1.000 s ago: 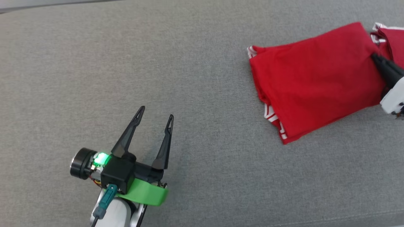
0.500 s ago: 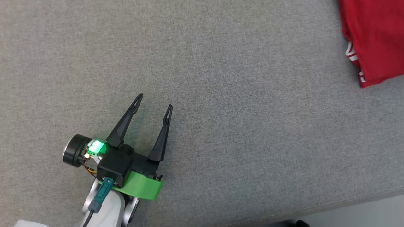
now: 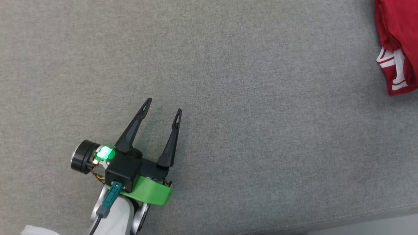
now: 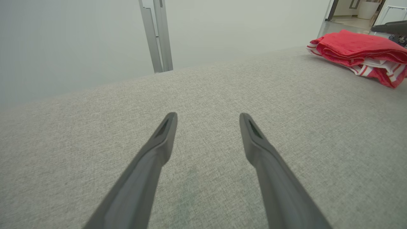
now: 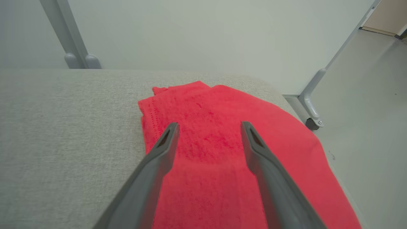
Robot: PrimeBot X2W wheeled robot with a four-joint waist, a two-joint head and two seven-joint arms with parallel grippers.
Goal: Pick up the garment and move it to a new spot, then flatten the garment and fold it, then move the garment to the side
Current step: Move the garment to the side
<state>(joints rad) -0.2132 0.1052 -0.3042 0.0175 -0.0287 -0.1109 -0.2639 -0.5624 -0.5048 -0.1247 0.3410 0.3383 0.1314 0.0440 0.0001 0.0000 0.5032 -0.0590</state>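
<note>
Garment (image 3: pixel 400 42) lies folded far right; right gripper (image 5: pixel 210 127) wide over it, left gripper (image 3: pixel 164 106) wide, empty. Task looks nearly done.

The garment (image 3: pixel 396 42) lies on the table (image 3: pixel 245 98) at its right end, close to the corner. The left pincer (image 3: pixel 163 105) sits over the near left part of the table, well apart from the garment. The right pincer (image 5: pixel 210 124) hangs over the garment.
</note>
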